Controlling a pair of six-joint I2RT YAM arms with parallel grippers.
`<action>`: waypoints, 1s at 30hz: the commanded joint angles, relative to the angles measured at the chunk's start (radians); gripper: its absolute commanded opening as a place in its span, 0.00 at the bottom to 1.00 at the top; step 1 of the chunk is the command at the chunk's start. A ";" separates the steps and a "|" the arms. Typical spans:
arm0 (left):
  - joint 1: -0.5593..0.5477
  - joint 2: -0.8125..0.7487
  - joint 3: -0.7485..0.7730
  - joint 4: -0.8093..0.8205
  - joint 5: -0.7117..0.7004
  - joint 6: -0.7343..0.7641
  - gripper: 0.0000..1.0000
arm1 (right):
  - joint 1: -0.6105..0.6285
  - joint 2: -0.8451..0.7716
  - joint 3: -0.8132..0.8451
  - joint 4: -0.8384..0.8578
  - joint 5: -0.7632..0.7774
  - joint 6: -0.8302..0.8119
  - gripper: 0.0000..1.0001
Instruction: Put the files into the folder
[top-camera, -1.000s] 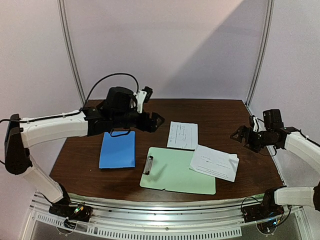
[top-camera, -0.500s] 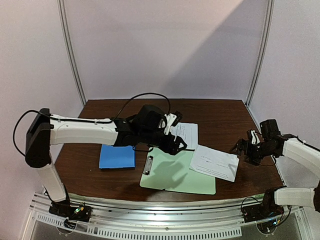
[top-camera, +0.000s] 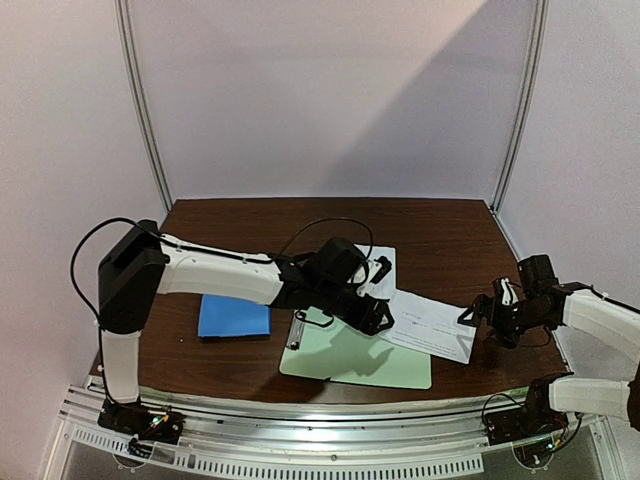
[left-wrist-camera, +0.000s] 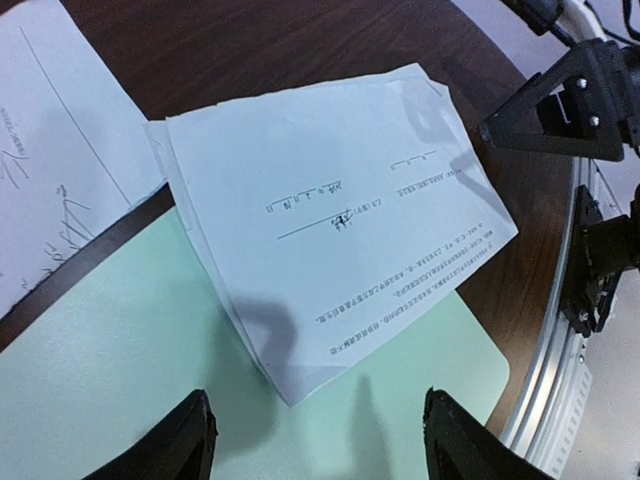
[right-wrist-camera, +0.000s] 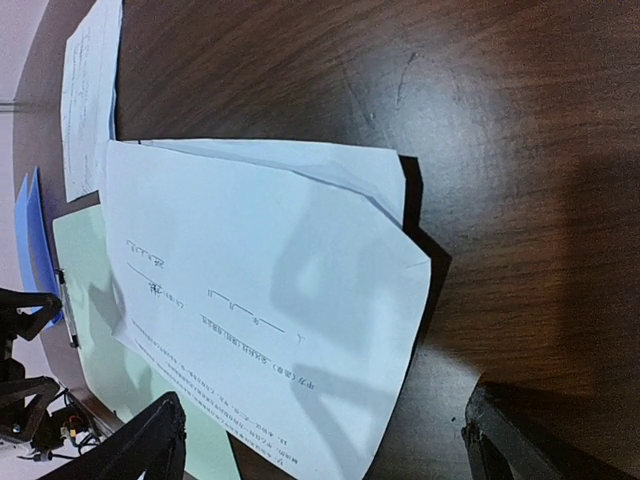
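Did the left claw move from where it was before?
Yes. The left gripper swung right and toward the near table edge, away from the blue folder, and is now over the green clipboard.

On the table (top-camera: 450, 225) the folder (top-camera: 234, 316) lies left of centre in the top view, with the clipboard (top-camera: 340, 365) just to its right. The near sheet (top-camera: 430, 325) overlaps the clipboard's upper right corner (partly on bare table). The far sheet (top-camera: 384, 282) lies behind.
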 joint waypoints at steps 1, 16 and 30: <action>-0.013 0.062 0.066 -0.071 0.048 -0.077 0.71 | 0.011 -0.002 -0.048 0.029 -0.028 0.034 0.95; -0.031 0.091 0.059 -0.145 0.110 -0.251 0.53 | 0.018 0.025 -0.081 0.069 -0.038 0.038 0.85; -0.026 0.150 0.034 -0.030 0.061 -0.399 0.38 | 0.022 0.024 -0.092 0.073 -0.035 0.039 0.82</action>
